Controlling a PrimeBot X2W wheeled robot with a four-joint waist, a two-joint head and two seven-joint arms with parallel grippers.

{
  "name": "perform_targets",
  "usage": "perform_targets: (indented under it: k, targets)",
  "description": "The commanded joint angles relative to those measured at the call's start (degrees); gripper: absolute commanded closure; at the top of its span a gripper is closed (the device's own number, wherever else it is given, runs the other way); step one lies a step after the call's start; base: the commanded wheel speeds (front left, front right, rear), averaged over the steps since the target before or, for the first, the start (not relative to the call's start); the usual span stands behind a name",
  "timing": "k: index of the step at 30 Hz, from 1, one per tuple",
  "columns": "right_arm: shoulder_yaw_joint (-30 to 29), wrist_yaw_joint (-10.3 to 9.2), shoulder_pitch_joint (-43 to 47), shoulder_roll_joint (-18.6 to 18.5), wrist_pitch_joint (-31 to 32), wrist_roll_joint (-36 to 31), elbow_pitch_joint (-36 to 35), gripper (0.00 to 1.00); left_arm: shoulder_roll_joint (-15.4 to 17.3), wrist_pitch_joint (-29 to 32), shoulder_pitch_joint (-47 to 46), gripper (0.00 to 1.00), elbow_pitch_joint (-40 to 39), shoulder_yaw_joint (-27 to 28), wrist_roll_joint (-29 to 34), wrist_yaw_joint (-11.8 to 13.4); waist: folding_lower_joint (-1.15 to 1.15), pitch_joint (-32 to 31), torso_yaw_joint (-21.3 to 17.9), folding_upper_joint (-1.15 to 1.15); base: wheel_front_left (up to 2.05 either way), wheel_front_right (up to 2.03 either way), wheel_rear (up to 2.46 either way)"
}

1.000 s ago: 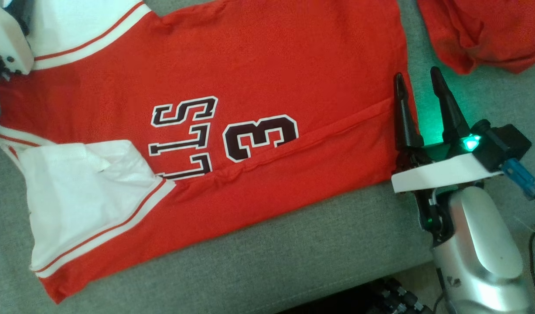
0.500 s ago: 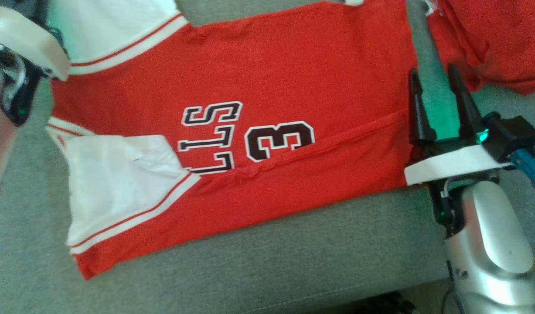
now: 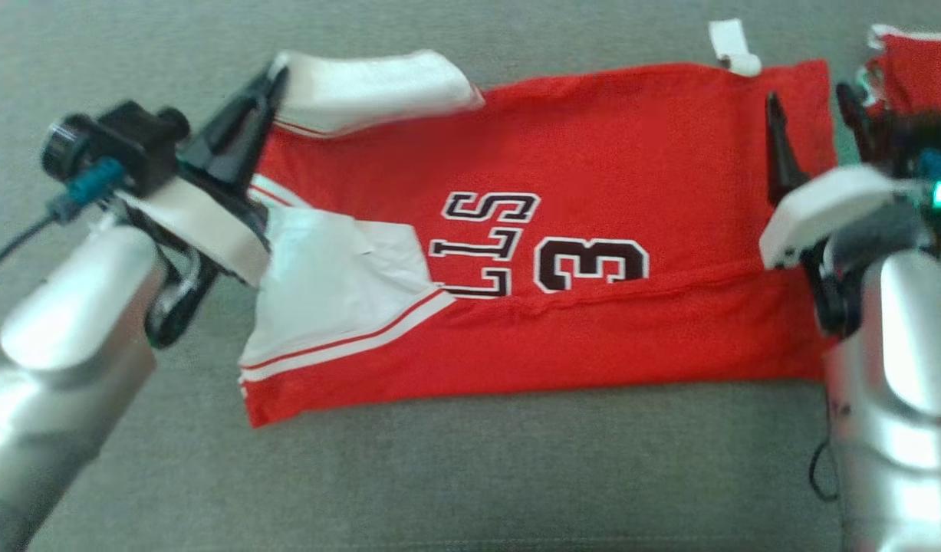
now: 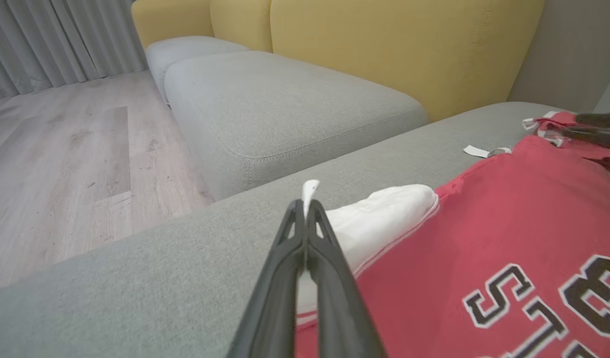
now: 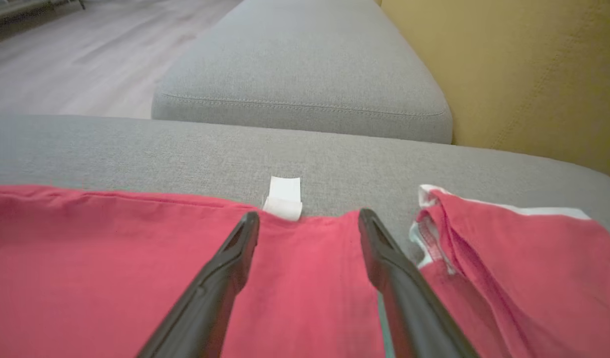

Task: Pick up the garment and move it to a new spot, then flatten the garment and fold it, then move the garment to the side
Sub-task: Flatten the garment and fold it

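Red jersey fabric is found spread lengthwise across the grey sofa cushion [image 3: 470, 475], sleeves to the left and hem to the right. The garment [image 3: 593, 153] is judged already relocated and largely flattened. One fold is noted: the near long edge lies turned up over the lower part of the printed number. The left gripper [image 4: 305, 219] is seen closed, its fingers pressed together on the white sleeve [image 3: 370, 88] at the far-left corner, which is lifted and curled off the cushion. The right gripper [image 5: 308, 216] is held with fingers fully apart above the far-right hem, just beside the white label [image 5: 284, 198]; nothing is gripped by it. A second red garment [image 3: 915, 65] is recorded just beyond the hem at the right, apart from the work. Outstanding, by assessment: the far sleeve and far edge are to be folded inward, the remaining folds completed, and the bundle moved aside.
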Motion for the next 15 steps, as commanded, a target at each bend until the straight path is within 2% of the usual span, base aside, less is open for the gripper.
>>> perform_targets:
  k: [1, 8, 15]
  targets:
    - [0.81, -0.05, -2.66, -0.13, 1.07, -1.18, -0.97, 0.00, 2.94, 0.24, -1.30, 1.00, -2.36, 1.93, 0.49, 0.68, 0.01, -0.66, 1.56, 0.00, 0.00, 0.00, 0.00]
    - [-3.76, -0.05, -11.95, -1.76, 6.85, -5.94, 10.71, 0.00, 5.01, 2.58, 1.75, 1.00, -11.72, 1.69, -0.07, 3.98, 0.01, 0.56, 3.70, 0.00, 0.00, 0.00, 0.00]
    - [-7.40, -0.05, -17.39, -4.10, 6.82, -11.16, 20.70, 0.00, 5.59, 3.65, 1.78, 1.00, -15.52, 1.80, -0.26, 5.27, 0.01, 2.14, 4.70, 0.00, 0.00, 0.00, 0.00]
